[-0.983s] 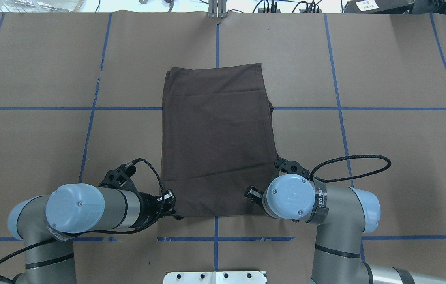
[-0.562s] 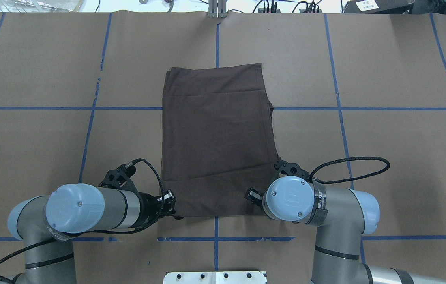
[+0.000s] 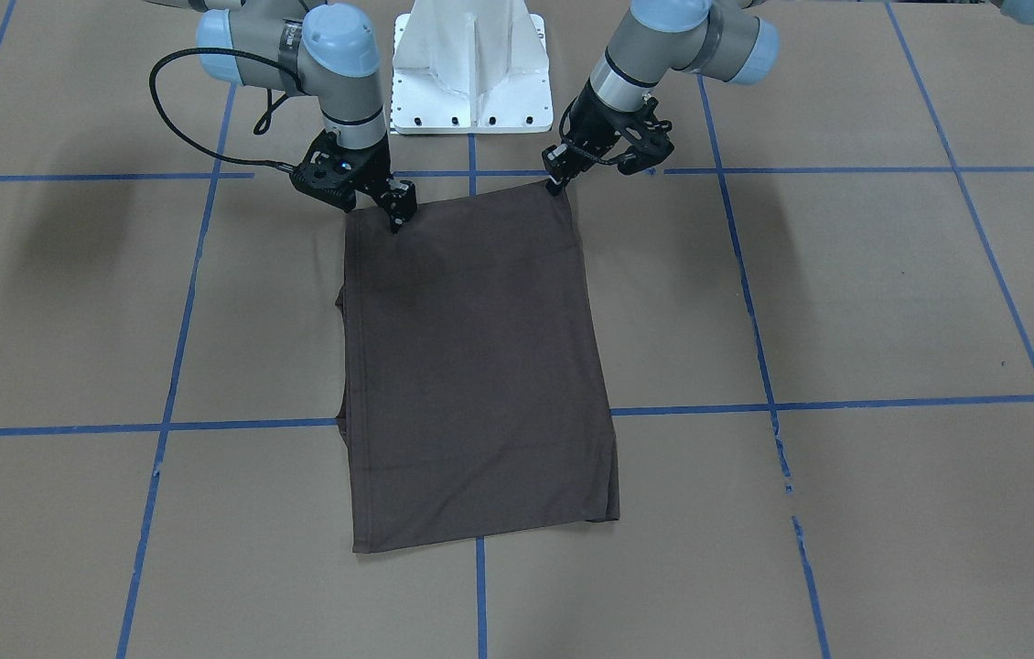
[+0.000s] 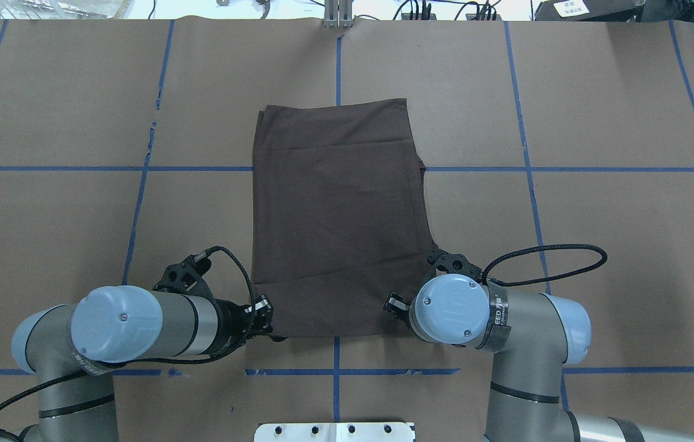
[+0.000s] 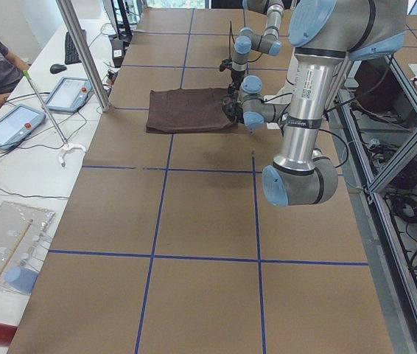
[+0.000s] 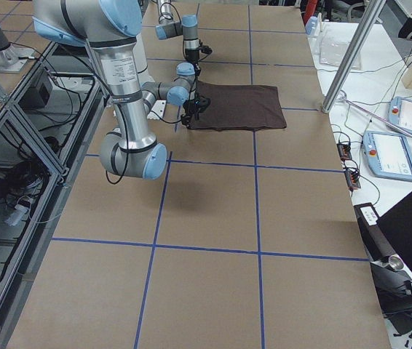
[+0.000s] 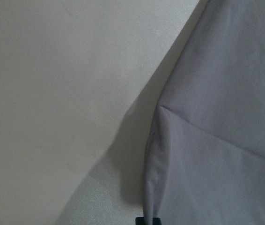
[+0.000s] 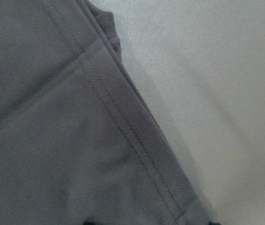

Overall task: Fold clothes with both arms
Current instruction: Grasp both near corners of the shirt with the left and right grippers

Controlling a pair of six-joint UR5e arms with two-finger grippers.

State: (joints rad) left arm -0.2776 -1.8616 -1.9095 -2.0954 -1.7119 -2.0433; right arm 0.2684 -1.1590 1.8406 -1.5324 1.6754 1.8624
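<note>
Overhead, the left gripper (image 4: pixel 267 322) pinches the 7 o'clock corner of the folded brown T-shirt (image 4: pixel 335 215); its wrist camera shows that corner raised off the table (image 4: pixel 46 233). At 5 o'clock the right gripper (image 4: pixel 393 302) rests on the hem, grip impossible to tell; wide table flanks both long edges.

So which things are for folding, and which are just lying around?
For the job: T-shirt, left gripper, right gripper.
Just lying about: tablets, keyboard, mouse.
</note>
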